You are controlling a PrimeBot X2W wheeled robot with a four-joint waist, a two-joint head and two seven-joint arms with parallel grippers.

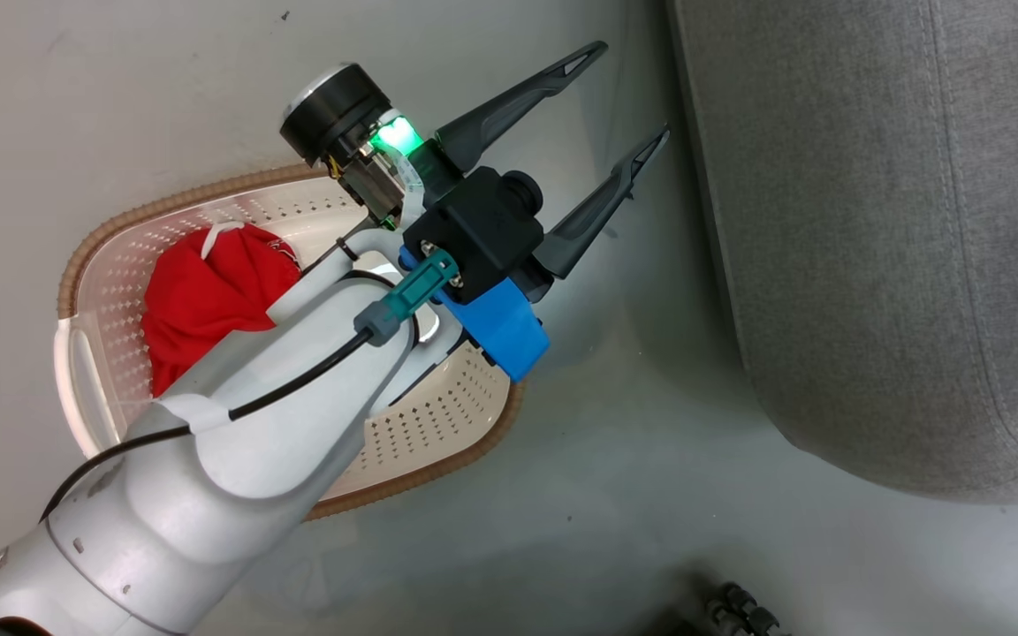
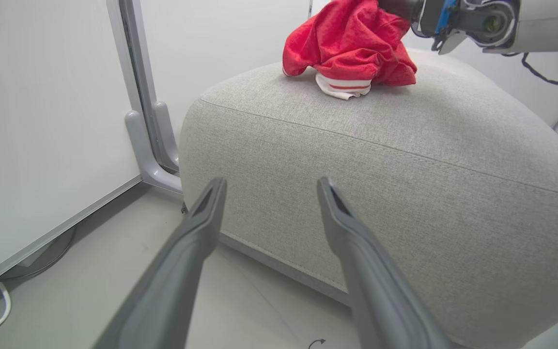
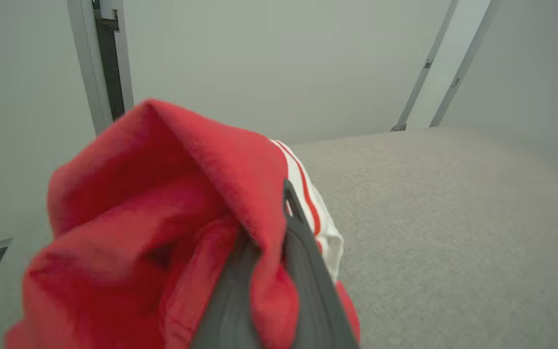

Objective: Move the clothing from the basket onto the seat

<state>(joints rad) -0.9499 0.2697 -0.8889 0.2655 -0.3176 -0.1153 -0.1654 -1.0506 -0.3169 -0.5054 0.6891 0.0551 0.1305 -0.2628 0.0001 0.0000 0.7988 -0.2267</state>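
Red clothing, two pieces in all. The first garment (image 1: 208, 300) lies bunched inside the basket (image 1: 438, 424), against its left side, with a bit of white trim showing at its top. The second garment (image 2: 351, 48) is up on the seat (image 2: 380, 160), near the far left corner of the cushion top. Its white hem with a red stripe touches the grey fabric, and the rest is gathered upward.

There is one basket, cream and perforated with a brown woven-look rim. It sits on the pale floor (image 1: 633, 495) to the left of the seat and apart from it. There is one seat, light grey with rounded edges and a stitched seam running along it.

There are two grippers. The left gripper (image 1: 633, 88) hangs above the right end of the basket. Its two dark fingers are spread wide with nothing between them and point right, toward the near side of the seat. In the left wrist view the same fingers frame the seat's front face.

The right gripper (image 3: 286, 203) is above the seat top, its fingers pinched together on the second garment. Red cloth folds over one finger, and the striped white trim hangs just beside the other.
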